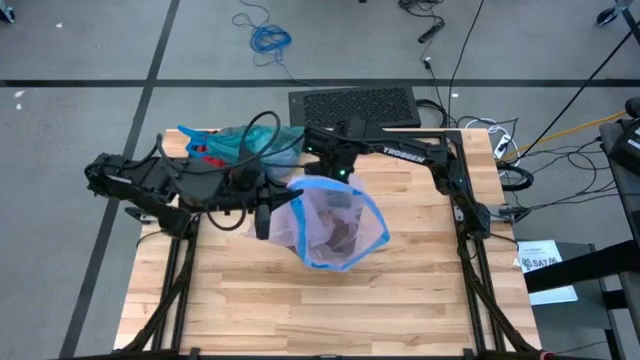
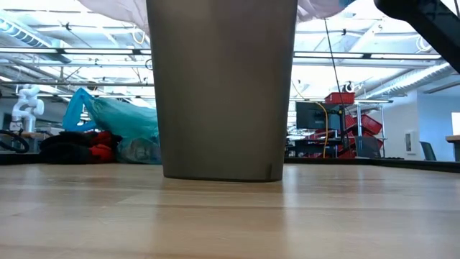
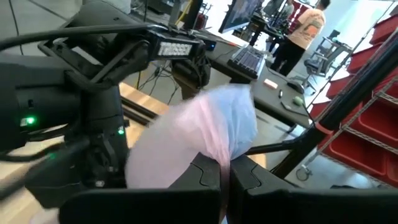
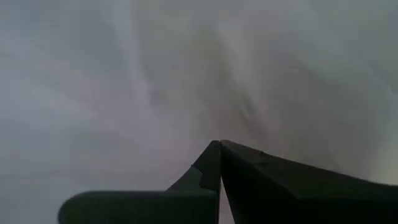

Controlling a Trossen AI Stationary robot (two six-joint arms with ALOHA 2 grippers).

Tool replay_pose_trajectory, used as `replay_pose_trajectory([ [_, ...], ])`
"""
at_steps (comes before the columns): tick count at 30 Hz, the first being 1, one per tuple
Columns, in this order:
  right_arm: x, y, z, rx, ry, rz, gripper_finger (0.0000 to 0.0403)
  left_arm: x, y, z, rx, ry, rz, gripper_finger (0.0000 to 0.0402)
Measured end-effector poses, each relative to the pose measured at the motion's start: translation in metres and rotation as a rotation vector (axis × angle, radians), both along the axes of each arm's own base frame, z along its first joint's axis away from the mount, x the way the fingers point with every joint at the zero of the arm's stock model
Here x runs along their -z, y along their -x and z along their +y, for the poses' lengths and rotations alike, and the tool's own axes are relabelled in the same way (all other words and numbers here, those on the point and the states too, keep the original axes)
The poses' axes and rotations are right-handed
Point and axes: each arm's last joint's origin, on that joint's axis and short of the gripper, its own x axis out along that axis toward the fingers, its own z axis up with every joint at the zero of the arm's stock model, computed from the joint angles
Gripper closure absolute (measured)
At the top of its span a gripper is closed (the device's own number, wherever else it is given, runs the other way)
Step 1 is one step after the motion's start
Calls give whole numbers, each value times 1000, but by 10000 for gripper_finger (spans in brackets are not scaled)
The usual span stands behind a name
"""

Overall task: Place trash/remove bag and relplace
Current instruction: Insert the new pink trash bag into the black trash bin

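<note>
A grey bin (image 2: 221,86) stands upright on the table's middle, with a pale pink translucent bag with a blue edge (image 1: 335,225) over its top. My left gripper (image 1: 264,214) is at the bag's left rim and is shut on its film (image 3: 225,171). My right gripper (image 1: 335,172) is at the bag's far rim with its fingers shut (image 4: 219,146); pink film fills its wrist view. The teal-green bag (image 1: 245,145) lies crumpled on the table's far left part (image 2: 118,122), touched by no gripper. My left gripper pinches a bunched fold of the pink bag near its blue edge (image 3: 227,146) between its two fingers, coming roughly level from the table's left. The film billows out beyond the fingertips and runs on toward the bin's mouth. My right gripper's shut fingertips (image 4: 211,158) stand right at the pink film (image 4: 186,81); whether any film is caught between them I cannot tell.
Red items (image 1: 205,150) lie beside the teal-green bag. A black keyboard-like panel (image 1: 355,103) sits just past the table's far edge. Cables trail on the floor at the far right. A person (image 3: 305,31) stands in the room beyond. Bare wood lies toward the near edge (image 1: 330,310).
</note>
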Motion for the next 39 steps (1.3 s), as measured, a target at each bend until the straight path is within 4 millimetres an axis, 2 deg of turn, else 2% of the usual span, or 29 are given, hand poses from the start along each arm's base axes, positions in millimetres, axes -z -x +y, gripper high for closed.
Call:
replay_pose_trajectory([
  [4, 1, 13, -15, 82, 128, 127, 403, 2, 1, -2, 2, -7, 16, 402],
  [8, -17, 28, -29, 190, 143, 102, 403, 3, 2, -1, -25, -21, 32, 402],
  [15, -76, 62, -43, 321, 188, -149, 401, 3, 2, -1, -25, -39, 34, 402],
  [19, -106, 88, -45, 413, 270, -244, 376, 3, 2, -1, -25, -38, 31, 402],
  [25, -161, 135, -27, 484, 383, -480, 290, 2, 1, 0, -28, -35, 24, 402],
  [30, -186, 163, 7, 453, 348, -592, 202, 2, 0, 3, -42, -24, 22, 402],
  [32, -192, 168, 23, 422, 313, -626, 173, 2, 0, 6, -53, -15, 20, 402],
  [35, -193, 164, 48, 348, 280, -634, 146, 2, -1, 9, -56, -11, 20, 401],
  [39, -182, 146, 76, 351, 406, -587, 141, 2, -2, 14, -50, 2, 21, 402],
])
